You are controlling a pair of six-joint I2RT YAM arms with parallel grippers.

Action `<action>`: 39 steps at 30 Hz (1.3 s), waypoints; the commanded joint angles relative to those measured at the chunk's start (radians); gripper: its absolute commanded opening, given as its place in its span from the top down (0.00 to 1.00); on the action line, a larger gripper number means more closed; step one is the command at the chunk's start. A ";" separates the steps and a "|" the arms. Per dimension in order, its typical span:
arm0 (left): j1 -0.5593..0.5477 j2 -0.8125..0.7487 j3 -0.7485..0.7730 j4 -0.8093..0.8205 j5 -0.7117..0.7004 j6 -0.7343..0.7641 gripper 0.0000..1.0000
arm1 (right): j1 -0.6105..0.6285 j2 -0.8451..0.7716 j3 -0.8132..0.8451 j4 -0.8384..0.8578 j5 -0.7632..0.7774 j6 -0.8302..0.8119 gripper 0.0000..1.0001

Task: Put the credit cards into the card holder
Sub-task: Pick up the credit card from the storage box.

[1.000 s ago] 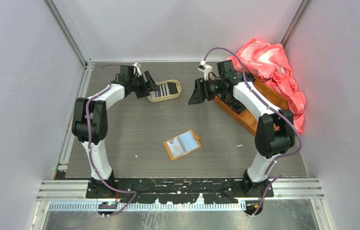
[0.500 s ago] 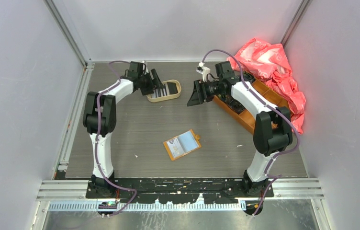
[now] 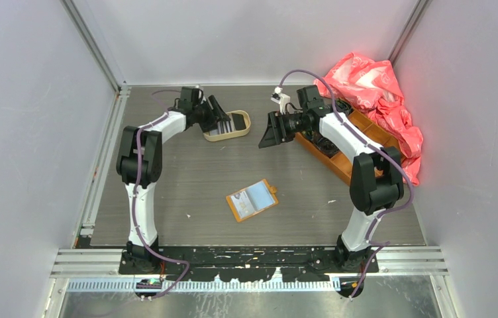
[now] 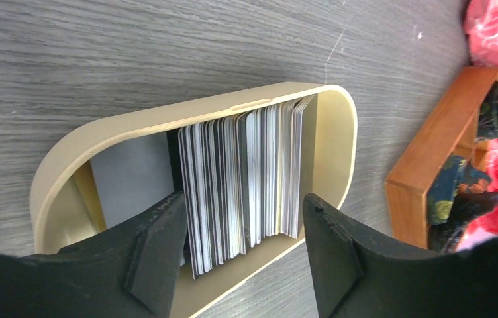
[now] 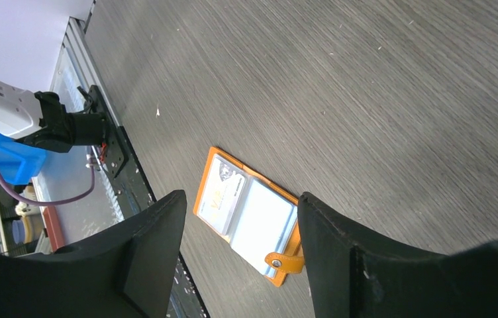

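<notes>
The credit cards (image 4: pixel 246 175) stood on edge as a packed stack inside the oval tan tray (image 4: pixel 167 119), at the far left of the table (image 3: pixel 187 172). The card holder (image 3: pixel 253 200) lay open and flat at mid-table, well apart from the tray, with one pale card showing in a pocket and its snap tab (image 5: pixel 283 262) at one edge. My left gripper (image 4: pixel 243 205) was over the tray with its fingers spread, one on either side of the stack and pinching nothing; I could not tell whether they touched the cards. My right gripper (image 5: pixel 240 199) was also spread and empty, held above the table beside the orange box (image 3: pixel 329 156), with the pink bag (image 3: pixel 372 86) behind it.
</notes>
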 commanded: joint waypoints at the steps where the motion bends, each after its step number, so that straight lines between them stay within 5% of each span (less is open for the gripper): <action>1: 0.000 -0.018 -0.029 0.182 0.101 -0.121 0.39 | 0.001 -0.012 0.037 -0.001 -0.030 -0.005 0.32; 7: -0.002 -0.013 -0.029 0.226 0.123 -0.161 0.45 | 0.000 -0.016 0.037 -0.002 -0.038 -0.004 0.33; 22: -0.037 0.108 0.090 0.109 0.138 -0.129 0.38 | -0.001 -0.021 0.039 -0.005 -0.052 -0.003 0.33; 39: -0.004 0.013 0.025 0.152 0.166 -0.164 0.45 | -0.008 -0.021 0.039 -0.008 -0.061 -0.001 0.33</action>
